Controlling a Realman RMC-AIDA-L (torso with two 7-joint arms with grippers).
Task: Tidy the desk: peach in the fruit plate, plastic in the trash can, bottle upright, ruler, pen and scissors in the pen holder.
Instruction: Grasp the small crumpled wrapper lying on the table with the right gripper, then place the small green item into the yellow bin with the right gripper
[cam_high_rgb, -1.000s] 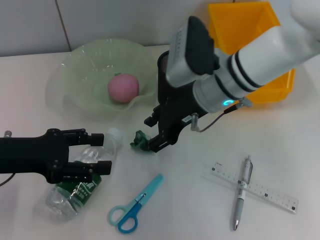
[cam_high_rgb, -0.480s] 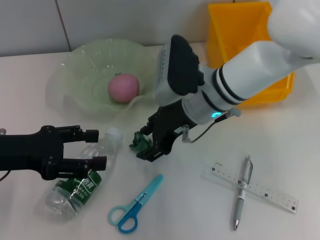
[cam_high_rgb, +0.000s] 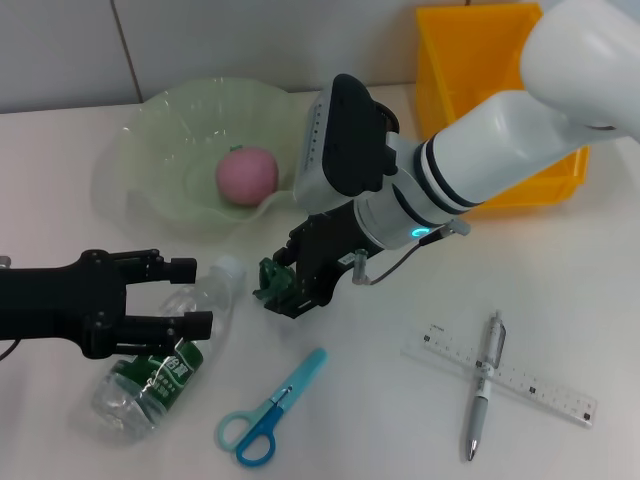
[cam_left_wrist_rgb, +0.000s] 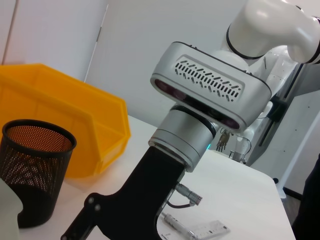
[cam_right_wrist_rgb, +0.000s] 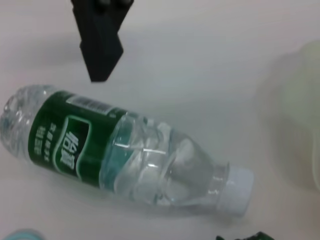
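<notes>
The left pincer (cam_high_rgb: 190, 296) sits spread over the lying bottle (cam_high_rgb: 160, 360), pulled back a bit from a second ago. To its right, the right pincer (cam_high_rgb: 283, 290) has dropped lower, still open at the green plastic (cam_high_rgb: 272, 280), so pinching comes next. Only the left wrist view shows the pen holder (cam_left_wrist_rgb: 32, 167), hidden in the head view.

A pink round peach (cam_high_rgb: 246, 175) sits inside the pale green, wavy-rimmed glass fruit plate (cam_high_rgb: 150, 125). A clear plastic bottle with a green label and white cap (cam_high_rgb: 160, 365) lies on its side on the white desk, cap toward the plate. Blue-handled scissors (cam_high_rgb: 270, 411) lie closed near its base. A transparent plastic ruler (cam_high_rgb: 520, 380) lies flat with a silver pen (cam_high_rgb: 483, 396) crossed over it. A black mesh pen holder (cam_left_wrist_rgb: 34, 170) stands upright beside the yellow plastic bin (cam_high_rgb: 490, 50).
</notes>
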